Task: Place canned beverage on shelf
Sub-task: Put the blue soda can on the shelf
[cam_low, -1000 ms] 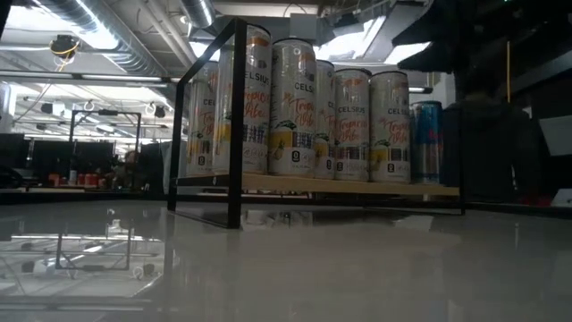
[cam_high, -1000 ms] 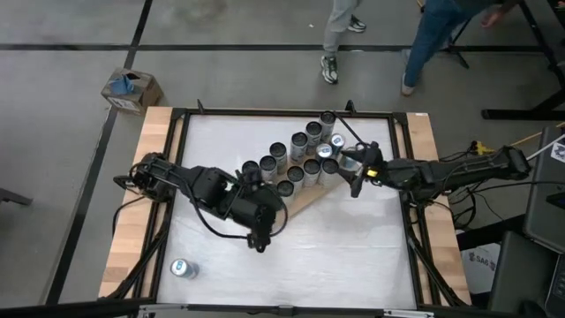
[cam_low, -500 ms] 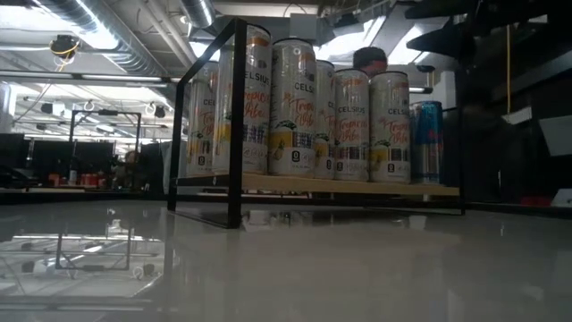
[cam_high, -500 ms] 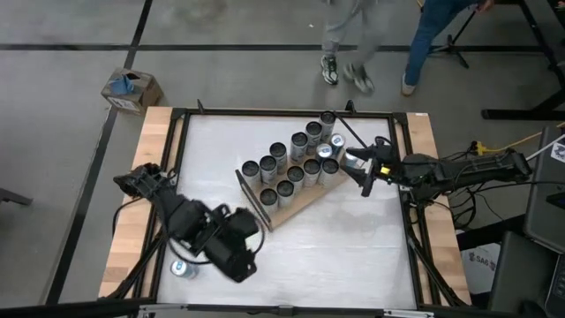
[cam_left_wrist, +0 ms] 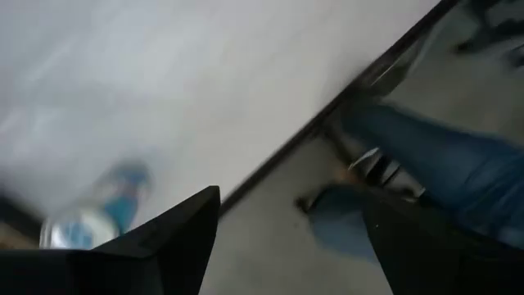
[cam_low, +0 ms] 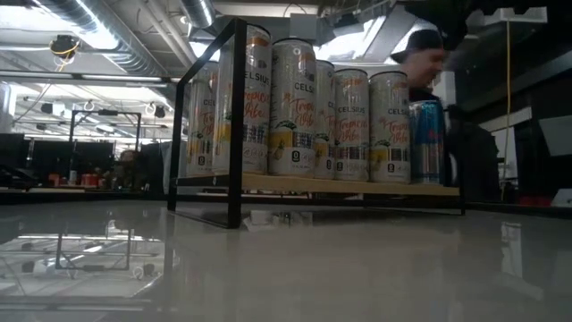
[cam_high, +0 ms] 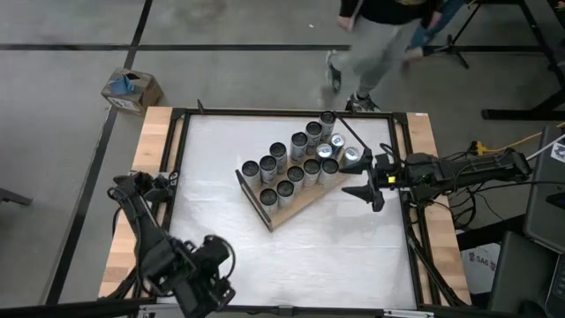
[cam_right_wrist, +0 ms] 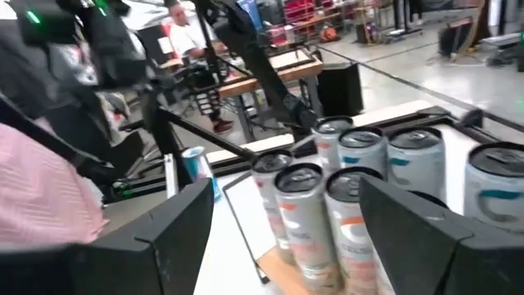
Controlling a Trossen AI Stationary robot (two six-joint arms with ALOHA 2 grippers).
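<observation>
The shelf [cam_high: 296, 205], a wooden board in a black frame, stands slantwise on the white table with several tall cans [cam_high: 291, 159] upright on it; the low view shows the shelf [cam_low: 340, 185] with a blue can [cam_low: 427, 141] at its end. A loose blue canned beverage [cam_left_wrist: 94, 215] stands upright at the table's near-left corner, hidden by my left arm in the high view. My left gripper [cam_high: 207, 286] hangs open over that corner, its fingers [cam_left_wrist: 184, 238] well above the canned beverage. My right gripper [cam_high: 371, 188] is open just right of the shelf, facing the cans [cam_right_wrist: 344, 197].
A person [cam_high: 388, 35] walks past the table's far side and shows behind the shelf in the low view [cam_low: 429, 54]. A cardboard box [cam_high: 132, 88] sits on the floor at the far left. Bare white tabletop [cam_high: 344, 256] lies near and right of the shelf.
My left gripper has swung from beside the shelf's near end toward the table's near-left corner, rolling its wrist, and now hangs over the loose canned beverage. My right gripper has turned and drawn slightly away from the cans. The person has moved along the far side.
</observation>
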